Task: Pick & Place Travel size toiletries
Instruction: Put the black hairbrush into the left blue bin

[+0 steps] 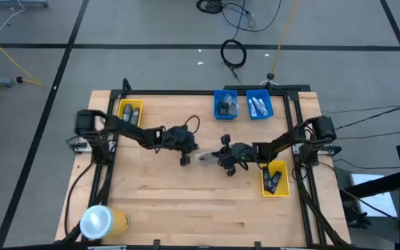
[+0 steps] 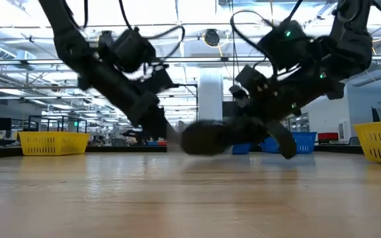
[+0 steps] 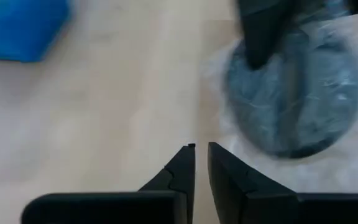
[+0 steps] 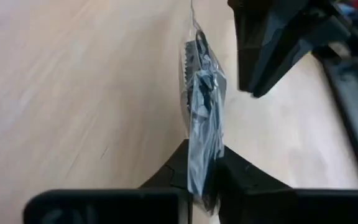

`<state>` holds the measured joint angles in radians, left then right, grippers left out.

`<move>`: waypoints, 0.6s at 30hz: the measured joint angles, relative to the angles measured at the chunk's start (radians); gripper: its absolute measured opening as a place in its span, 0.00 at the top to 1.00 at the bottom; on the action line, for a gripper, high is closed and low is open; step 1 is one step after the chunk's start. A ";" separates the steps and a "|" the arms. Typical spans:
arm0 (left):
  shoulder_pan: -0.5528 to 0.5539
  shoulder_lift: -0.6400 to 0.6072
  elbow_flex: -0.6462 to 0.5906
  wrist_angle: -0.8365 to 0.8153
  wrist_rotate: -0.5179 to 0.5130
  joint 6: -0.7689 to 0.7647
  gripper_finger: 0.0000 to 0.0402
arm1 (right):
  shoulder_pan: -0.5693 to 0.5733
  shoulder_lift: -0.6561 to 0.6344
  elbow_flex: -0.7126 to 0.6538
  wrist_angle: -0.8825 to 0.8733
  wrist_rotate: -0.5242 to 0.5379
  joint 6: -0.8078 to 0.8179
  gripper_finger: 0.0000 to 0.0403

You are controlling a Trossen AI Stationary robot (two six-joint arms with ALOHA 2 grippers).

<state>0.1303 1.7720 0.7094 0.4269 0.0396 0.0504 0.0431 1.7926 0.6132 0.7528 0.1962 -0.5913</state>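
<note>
A round grey disc in a clear bag (image 1: 203,156) sits at mid table between my two grippers. My right gripper (image 1: 222,157) is shut on it; its wrist view shows the bag (image 4: 199,93) edge-on, rising from the fingers. My left gripper (image 1: 187,150) stands just to the table's left of the bag. Its fingers (image 3: 201,152) are shut, with nothing between them. The left wrist view shows the disc (image 3: 303,99) flat-on, with a right finger (image 3: 263,34) across it. In the low view the disc (image 2: 204,137) is a dark blur near table height. My right gripper pinches the bagged disc between its two fingers (image 4: 235,171), one on each flat face, gripping near the disc's rim (image 4: 197,158). It comes slanting down from the table's right. The disc stands on edge and sticks out past the fingertips toward the left gripper.
Two blue bins (image 1: 226,104) (image 1: 259,105) holding small items stand at the far edge. A yellow bin (image 1: 130,111) is at the far left, and another (image 1: 275,179) with dark bottles is near the right arm. A big yellow roll (image 1: 103,222) lies at the near left corner.
</note>
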 joint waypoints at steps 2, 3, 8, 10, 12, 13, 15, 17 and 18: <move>0.004 -0.080 0.000 -0.104 -0.074 0.031 0.87 | 0.022 -0.020 0.001 0.002 0.084 0.036 0.95; 0.005 -0.122 0.000 -0.161 -0.125 0.040 0.87 | 0.032 -0.039 0.000 -0.006 0.145 0.064 0.93; -0.016 -0.259 -0.030 -0.319 -0.355 -0.028 0.88 | 0.013 -0.185 0.001 -0.050 0.430 0.228 0.88; -0.038 -0.279 -0.079 -0.289 -0.397 -0.092 0.89 | -0.033 -0.264 0.028 -0.132 0.515 0.306 0.90; -0.063 -0.278 -0.134 -0.208 -0.410 -0.160 0.91 | -0.110 -0.345 0.082 -0.310 0.531 0.447 0.93; -0.077 -0.277 -0.168 -0.151 -0.412 -0.194 0.91 | -0.156 -0.376 0.116 -0.430 0.509 0.526 0.94; -0.105 -0.260 -0.230 -0.025 -0.416 -0.259 0.92 | -0.257 -0.396 0.187 -0.598 0.429 0.658 0.95; -0.132 -0.242 -0.287 0.095 -0.417 -0.305 0.94 | -0.346 -0.396 0.227 -0.708 0.342 0.754 0.94; -0.144 -0.237 -0.310 0.142 -0.425 -0.326 0.94 | -0.387 -0.387 0.242 -0.731 0.304 0.793 0.93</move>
<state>-0.0133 1.5350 0.3990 0.5685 -0.3855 -0.2760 -0.3438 1.4053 0.8553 0.0219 0.5006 0.2019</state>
